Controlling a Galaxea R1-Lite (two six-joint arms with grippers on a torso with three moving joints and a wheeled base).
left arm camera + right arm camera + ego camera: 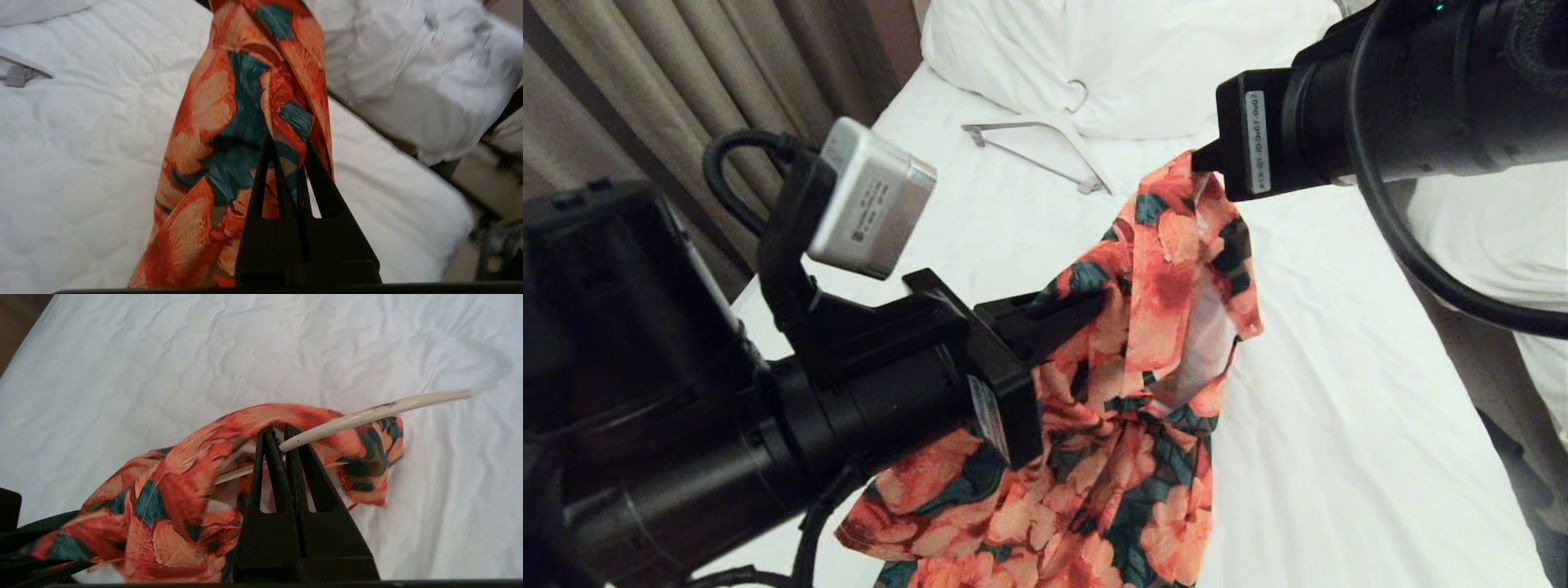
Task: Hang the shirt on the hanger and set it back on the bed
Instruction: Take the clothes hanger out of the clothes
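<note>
The shirt (1160, 327), coral-orange flowers on dark green, hangs bunched above the bed (1339, 384) between my two grippers. My left gripper (1094, 309) comes in from the lower left and is shut on a fold of the shirt (229, 122); the left wrist view shows cloth pinched between the left gripper's (288, 149) tips. My right gripper (1199, 159) reaches in from the upper right at the shirt's top. There the right gripper (282, 435) is shut on the hanger (367, 413), a thin cream rod, with the shirt (175, 486) draped around it.
A thicker white hanger with a grey bar (1045, 143) lies on the sheet by the big white pillow (1127, 57). Curtains (645, 90) hang at the left. A second bed with a rumpled duvet (408, 61) stands to the right across a narrow gap.
</note>
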